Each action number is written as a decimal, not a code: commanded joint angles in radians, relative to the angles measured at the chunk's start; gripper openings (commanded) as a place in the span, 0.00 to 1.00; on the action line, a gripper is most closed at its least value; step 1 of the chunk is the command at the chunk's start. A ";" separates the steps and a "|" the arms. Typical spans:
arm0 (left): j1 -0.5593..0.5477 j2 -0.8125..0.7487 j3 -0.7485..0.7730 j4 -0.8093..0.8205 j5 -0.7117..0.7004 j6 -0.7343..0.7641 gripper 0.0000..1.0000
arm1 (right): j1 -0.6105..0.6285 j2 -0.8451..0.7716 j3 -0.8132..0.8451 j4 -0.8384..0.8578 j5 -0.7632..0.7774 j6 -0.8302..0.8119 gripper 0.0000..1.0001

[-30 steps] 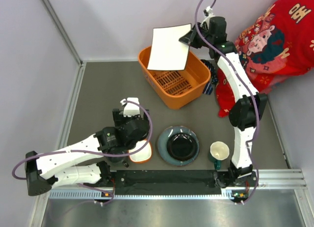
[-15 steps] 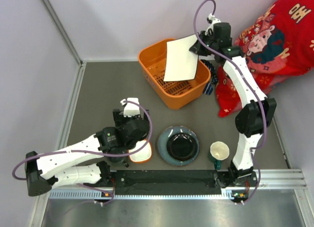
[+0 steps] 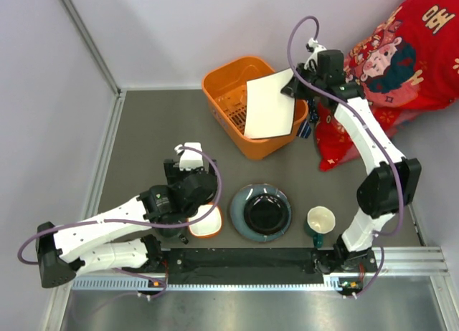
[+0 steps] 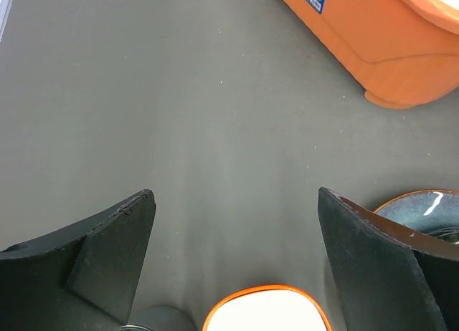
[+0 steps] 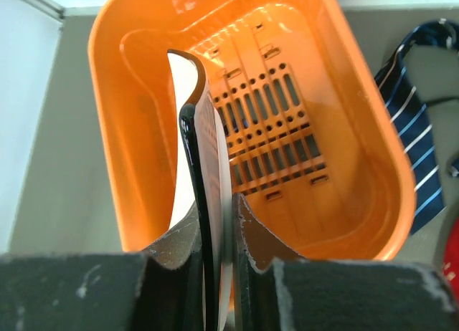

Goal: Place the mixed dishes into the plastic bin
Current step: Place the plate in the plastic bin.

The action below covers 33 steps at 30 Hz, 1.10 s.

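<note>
Underneath, grey table [image 3: 143,134], pale walls [image 3: 179,30].

left arm [image 3: 100,232] folded low, left gripper [image 4: 235,202] wide open, right arm [image 3: 366,141] outstretched, right gripper [image 5: 217,220] pinching white square plate [image 3: 269,109]

Pale walls [image 3: 143,30] enclose a grey tabletop [image 3: 154,130].

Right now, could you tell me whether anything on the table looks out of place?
Yes: a striped blue necktie lies just right of the orange bin, beside a red patterned cloth. Neither belongs among dishes. Nothing looks spilled or broken.
</note>
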 commanded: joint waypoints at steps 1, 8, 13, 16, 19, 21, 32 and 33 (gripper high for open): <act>0.008 -0.012 -0.008 0.041 0.007 0.000 0.99 | 0.004 -0.180 -0.048 0.203 -0.094 0.097 0.00; 0.010 0.014 0.005 0.044 0.020 0.003 0.99 | 0.018 -0.220 -0.148 0.243 -0.132 0.167 0.00; 0.014 0.025 0.018 0.048 0.025 0.010 0.99 | 0.056 -0.229 -0.195 0.260 -0.125 0.194 0.00; 0.016 0.026 0.018 0.047 0.028 0.013 0.99 | 0.084 -0.226 -0.217 0.274 -0.125 0.216 0.00; 0.016 0.022 0.018 0.039 0.028 0.012 0.99 | 0.116 -0.226 -0.221 0.276 -0.118 0.222 0.00; 0.021 0.016 0.016 0.033 0.025 0.010 0.99 | 0.135 -0.226 -0.220 0.268 -0.112 0.225 0.00; 0.028 -0.009 0.008 0.005 0.020 -0.014 0.99 | 0.207 -0.275 -0.263 0.239 -0.062 0.262 0.00; 0.028 -0.007 0.004 0.007 0.022 -0.017 0.99 | 0.207 -0.274 -0.264 0.237 -0.051 0.259 0.00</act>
